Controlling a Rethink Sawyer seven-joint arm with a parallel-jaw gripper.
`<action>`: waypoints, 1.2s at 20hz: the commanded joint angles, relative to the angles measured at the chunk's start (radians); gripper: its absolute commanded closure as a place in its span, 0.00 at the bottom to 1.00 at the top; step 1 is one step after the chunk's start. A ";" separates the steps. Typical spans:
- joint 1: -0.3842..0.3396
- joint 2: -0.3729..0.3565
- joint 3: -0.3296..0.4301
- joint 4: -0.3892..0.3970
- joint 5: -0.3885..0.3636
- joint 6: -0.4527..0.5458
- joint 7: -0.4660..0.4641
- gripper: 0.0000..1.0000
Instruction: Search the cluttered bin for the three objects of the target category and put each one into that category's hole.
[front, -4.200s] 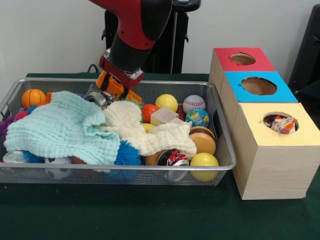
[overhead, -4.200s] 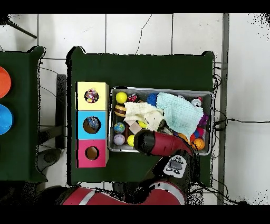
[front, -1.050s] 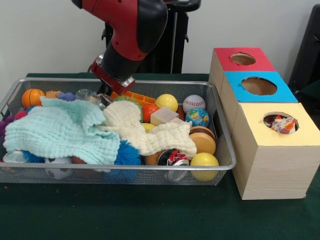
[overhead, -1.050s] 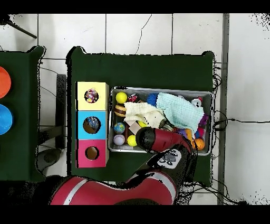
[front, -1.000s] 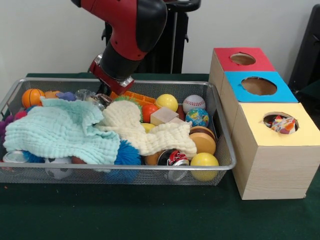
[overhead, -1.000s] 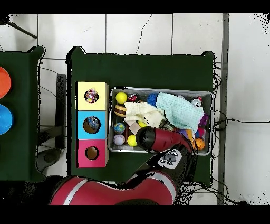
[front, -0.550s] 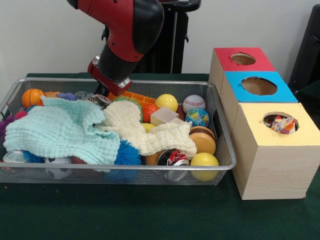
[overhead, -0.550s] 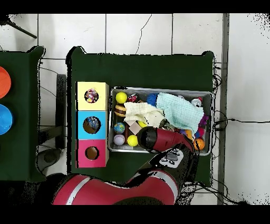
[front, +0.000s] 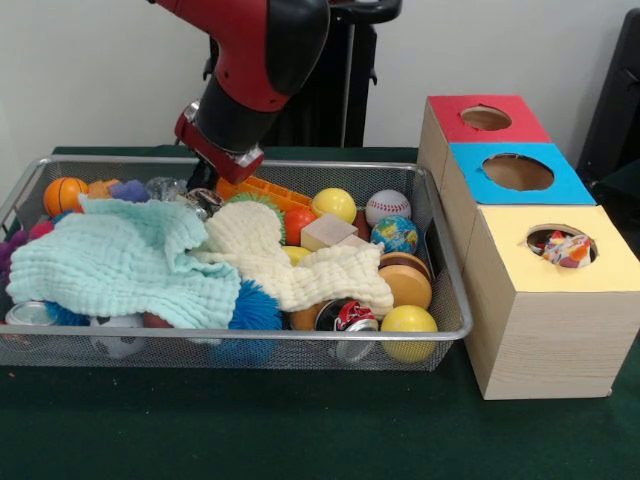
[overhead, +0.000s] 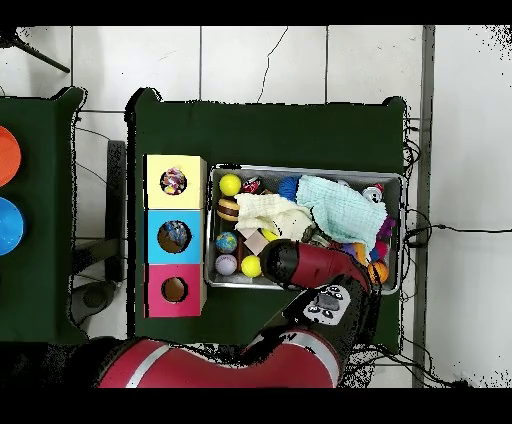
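From the front, the red arm (front: 245, 70) reaches into the far side of the wire bin (front: 440, 290); the hand sits behind the cream cloth (front: 290, 265), and its grip cannot be told. A patterned object (front: 567, 249) fills the yellow box (front: 560, 320) hole.

Overhead, the arm (overhead: 310, 265) covers the bin's (overhead: 300, 168) edge nearest the base, beside the mint cloth (overhead: 340, 208).

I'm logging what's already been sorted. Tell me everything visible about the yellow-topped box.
The yellow-topped box is a pale, wood-look box with a flat yellow top and a round hole cut in it. It stands upright on the green table, nearest the camera in a row of three, flush against the blue-topped box, beside the wire bin. A crumpled multicoloured item shows inside the hole.
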 joint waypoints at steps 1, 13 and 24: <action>0.028 -0.146 0.052 0.034 -0.016 0.157 0.048 1.00; 0.043 -0.171 0.053 0.033 -0.033 0.150 0.062 1.00; -0.084 -0.279 0.280 0.134 0.045 0.107 -0.014 1.00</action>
